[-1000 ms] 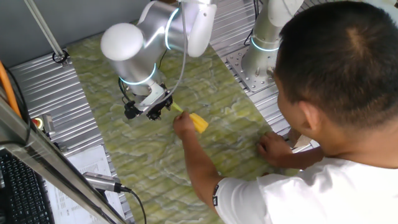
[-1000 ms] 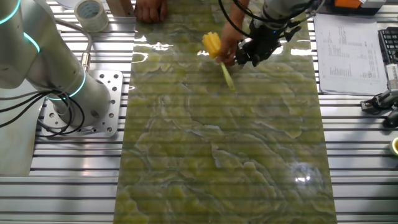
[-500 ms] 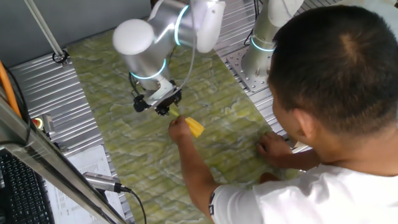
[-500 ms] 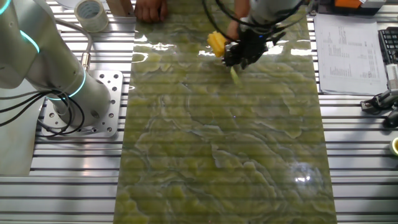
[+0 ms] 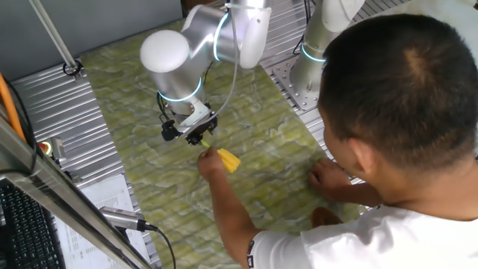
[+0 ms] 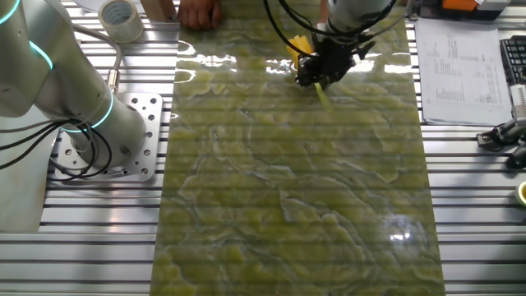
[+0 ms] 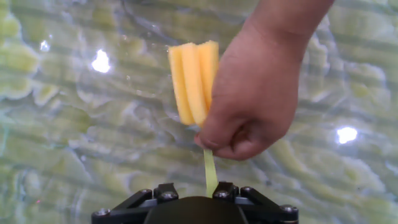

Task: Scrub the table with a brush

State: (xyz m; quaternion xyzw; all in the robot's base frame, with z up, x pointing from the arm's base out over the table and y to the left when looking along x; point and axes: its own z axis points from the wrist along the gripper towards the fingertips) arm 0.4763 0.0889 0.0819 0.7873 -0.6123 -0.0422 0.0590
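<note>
The yellow brush (image 7: 193, 81) is held by a person's hand (image 7: 261, 93) just above the green marbled table (image 6: 288, 205). Its blocky head (image 5: 228, 159) points away from my gripper. Its thin handle runs back to my gripper (image 7: 211, 190) and disappears at the black gripper body. In the other fixed view the brush head (image 6: 298, 43) sits beside my gripper (image 6: 319, 72), and the handle tip sticks out past it. My gripper (image 5: 196, 137) hovers low over the table (image 5: 261, 142). Its fingers are partly open and do not grip the handle.
The person leans over the table's end, with the other hand (image 5: 328, 179) flat on it. A second silver arm (image 6: 82, 123) stands on the ribbed metal panel. A tape roll (image 6: 121, 18), papers (image 6: 464, 70) and a keyboard (image 5: 22, 224) lie off the table.
My gripper has moved over the brush handle, closing the gap to the person's hand. The hand and brush have shifted a little across the table towards it.
</note>
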